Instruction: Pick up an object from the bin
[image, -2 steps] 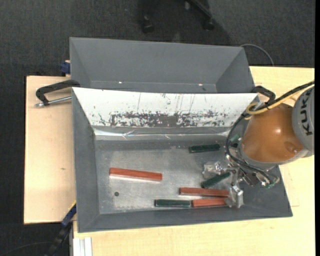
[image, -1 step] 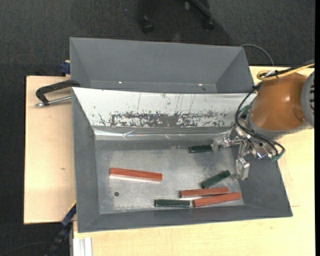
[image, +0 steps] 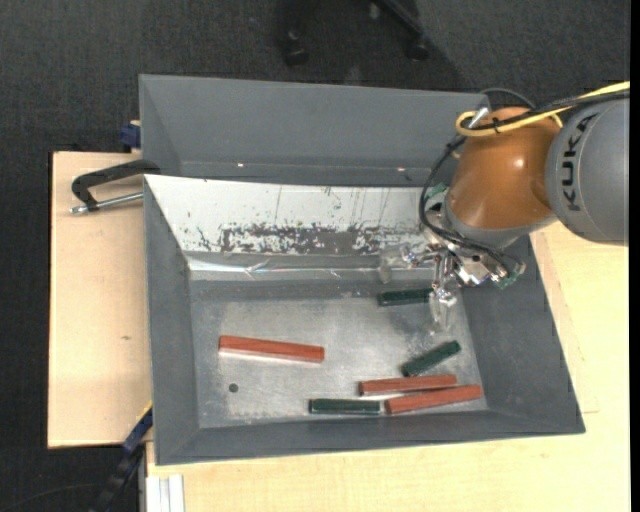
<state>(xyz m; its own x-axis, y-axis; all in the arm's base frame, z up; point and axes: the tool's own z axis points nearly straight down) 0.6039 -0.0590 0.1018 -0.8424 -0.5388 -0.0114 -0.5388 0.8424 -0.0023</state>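
My gripper (image: 442, 300) hangs over the right back part of the bin, below the arm's orange cover. Just to its left a short dark green stick (image: 403, 297) lies at the foot of the back wall, close to the gripper; whether they touch I cannot tell. In front of the gripper another dark green stick (image: 432, 357) lies tilted on the floor, apart from it.
Two red sticks (image: 407, 384) (image: 433, 399) and a dark green stick (image: 345, 406) lie together along the front right. A longer red stick (image: 272, 349) lies alone at the left middle, with a small dark speck (image: 233, 389) in front of it.
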